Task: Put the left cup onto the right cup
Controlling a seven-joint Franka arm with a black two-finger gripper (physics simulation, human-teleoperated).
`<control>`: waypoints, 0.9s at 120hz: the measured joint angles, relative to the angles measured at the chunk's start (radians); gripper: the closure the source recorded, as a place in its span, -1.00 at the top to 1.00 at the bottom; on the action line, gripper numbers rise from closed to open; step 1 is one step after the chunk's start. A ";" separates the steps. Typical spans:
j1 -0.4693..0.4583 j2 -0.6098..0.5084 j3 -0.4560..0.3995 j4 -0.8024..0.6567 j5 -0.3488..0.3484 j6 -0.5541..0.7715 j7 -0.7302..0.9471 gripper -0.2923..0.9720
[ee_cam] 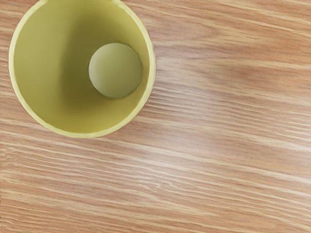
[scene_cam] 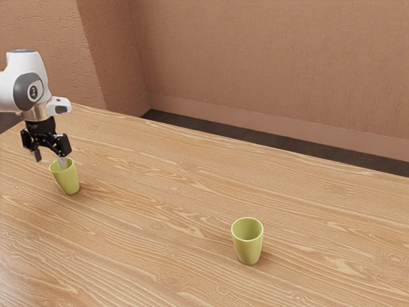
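Left cup [scene_cam: 65,177] stands upright on the desk [scene_cam: 192,185], far over by the desk's edge at the exterior view's left. Right cup [scene_cam: 246,240] is upright too, well apart from it, toward the desk's near edge. Both are yellow-green, empty, mouths up. Gripper [scene_cam: 49,160] hangs right over the left cup w/ fingers spread wide; one fingertip looks to dip at or just inside the rim and the other sits outside the wall, w/ nothing pinched yet as far as I can tell. In the wrist view the left cup [ee_cam: 48,73] is seen straight down its mouth, round base visible inside, and it lies off to one side of the hand's centre, w/ bare desk [ee_cam: 218,145] beside it. So the step in hand is prob. the grasp of the left cup by its wall, w/ the task at its start. To do it well: hand vertical, straddle the wall w/ one finger in & one out, go down far enough for a good bite below the rim, then close gently so the cup doesn't tip or skid on the smooth wood. Don't knock the rim going down. Then lift straight up, clear of the desk, before carrying across; the right cup's mouth is no wider than the left cup, so centring over it will matter.
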 joint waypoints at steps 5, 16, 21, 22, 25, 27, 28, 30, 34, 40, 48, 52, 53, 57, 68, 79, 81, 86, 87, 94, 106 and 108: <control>0.000 0.005 0.000 0.005 0.000 0.002 0.006 0.54; 0.000 0.009 0.000 0.010 0.001 0.005 0.024 0.54; 0.000 0.009 0.000 0.010 0.000 0.006 0.033 0.54; 0.000 0.009 0.000 0.010 0.000 0.006 0.034 0.54; 0.001 0.010 0.000 0.011 0.000 0.006 0.039 0.54; 0.001 0.010 0.000 0.011 0.000 0.007 0.042 0.54; 0.001 0.010 0.000 0.011 0.000 0.007 0.044 0.54; 0.001 0.011 0.000 0.011 0.000 0.007 0.047 0.54; 0.001 0.011 0.000 0.011 0.000 0.008 0.053 0.54; 0.001 0.011 0.000 0.011 0.000 0.009 0.060 0.54; 0.001 0.012 0.000 0.011 0.000 0.009 0.069 0.54; 0.001 0.012 0.000 0.011 0.000 0.010 0.073 0.54; 0.001 0.012 0.000 0.011 0.000 0.010 0.074 0.54; 0.001 0.013 0.000 0.011 0.000 0.010 0.078 0.54; 0.002 0.013 0.000 0.011 0.001 0.010 0.087 0.54; 0.004 0.012 0.001 0.011 0.001 0.011 0.094 0.54; 0.005 0.012 0.001 0.011 0.001 0.011 0.096 0.54; 0.008 0.012 0.001 0.011 0.002 0.011 0.098 0.54; 0.008 0.012 0.001 0.011 0.002 0.011 0.099 0.54; 0.008 0.015 0.000 0.015 0.002 0.010 0.103 0.54; 0.007 0.039 0.000 0.049 0.002 0.005 0.108 0.54; 0.007 0.040 0.000 0.052 0.002 0.004 0.109 0.54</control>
